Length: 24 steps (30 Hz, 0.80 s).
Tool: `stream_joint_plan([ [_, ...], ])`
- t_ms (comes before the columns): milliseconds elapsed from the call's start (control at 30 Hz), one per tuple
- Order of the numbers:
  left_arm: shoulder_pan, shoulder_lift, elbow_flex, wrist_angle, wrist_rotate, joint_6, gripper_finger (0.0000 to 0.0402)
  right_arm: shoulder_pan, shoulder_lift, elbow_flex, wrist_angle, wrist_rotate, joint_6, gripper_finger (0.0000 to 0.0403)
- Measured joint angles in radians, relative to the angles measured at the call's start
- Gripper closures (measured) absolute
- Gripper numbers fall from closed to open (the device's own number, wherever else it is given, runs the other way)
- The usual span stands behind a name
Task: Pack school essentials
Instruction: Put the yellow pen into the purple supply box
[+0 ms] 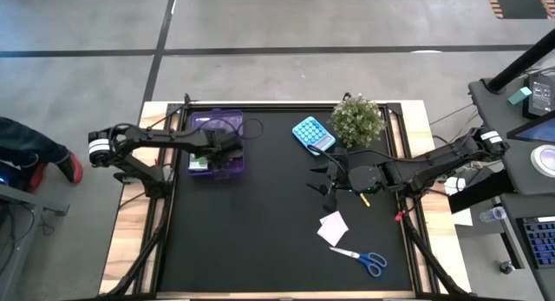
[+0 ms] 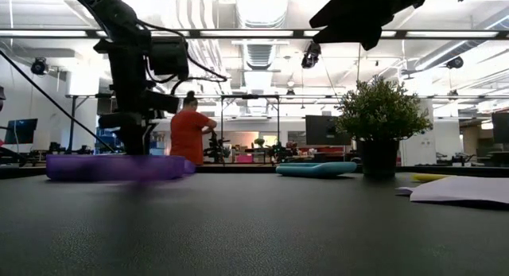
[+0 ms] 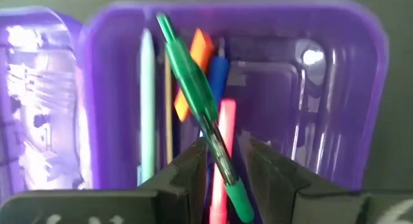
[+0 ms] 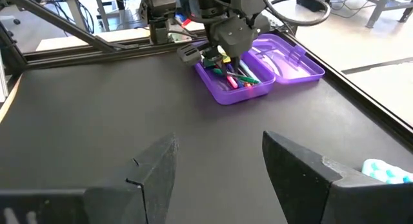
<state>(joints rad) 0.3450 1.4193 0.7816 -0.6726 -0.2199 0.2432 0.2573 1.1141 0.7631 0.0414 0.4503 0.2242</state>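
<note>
Black matting covers the table (image 1: 260, 249), which sits on a grey floor. From above, the left gripper (image 1: 211, 153) hangs over the purple case (image 1: 227, 126) at the back left. The right gripper (image 1: 328, 179) waits near the middle, fingers spread and empty. Just by it lies a yellow pen (image 1: 364, 199). The paper square (image 1: 333, 227) and the blue scissors (image 1: 366, 260) lie nearer the front. A blue calculator (image 1: 312, 134) and a small plant (image 1: 356, 119) sit at the back.

From table height, a big room shows behind, and a person (image 2: 190, 134) stands far off.

The left wrist camera looks down into the case. A green pen (image 3: 200, 108) leans between the left fingers (image 3: 187, 169), which look a little apart, so I think the pen is being let go. More pens lie under it.

The right wrist camera shows the case open and full of pens.

So packing is partway done. Next, the left arm should lift away, and the yellow pen needs a careful pinch.
</note>
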Motion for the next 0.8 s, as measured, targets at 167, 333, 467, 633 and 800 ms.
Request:
stream_joint_plan([
  [167, 0.0, 0.0, 0.022, 0.044, -0.004, 0.0, 0.0314, 0.0, 0.0, 0.0, 0.0, 0.0, -0.007, 0.0188],
  [333, -0.012, -0.012, 0.056, 0.063, 0.002, -0.064, 0.0322, 0.0, 0.0, 0.0, -0.011, 0.0, 0.003, 0.0188],
  [467, -0.056, -0.053, 0.083, 0.085, 0.003, -0.15, 0.0323, 0.0, 0.0, 0.0, -0.067, -0.002, 0.082, 0.0189],
  [633, -0.17, -0.144, 0.075, 0.268, -0.028, -0.232, 0.0323, 0.0, 0.0, 0.002, -0.189, -0.006, 0.226, 0.0189],
  [800, -0.298, -0.191, 0.065, 0.508, -0.128, -0.263, 0.0323, -0.001, 0.0, 0.014, -0.27, -0.056, 0.317, 0.0189],
])
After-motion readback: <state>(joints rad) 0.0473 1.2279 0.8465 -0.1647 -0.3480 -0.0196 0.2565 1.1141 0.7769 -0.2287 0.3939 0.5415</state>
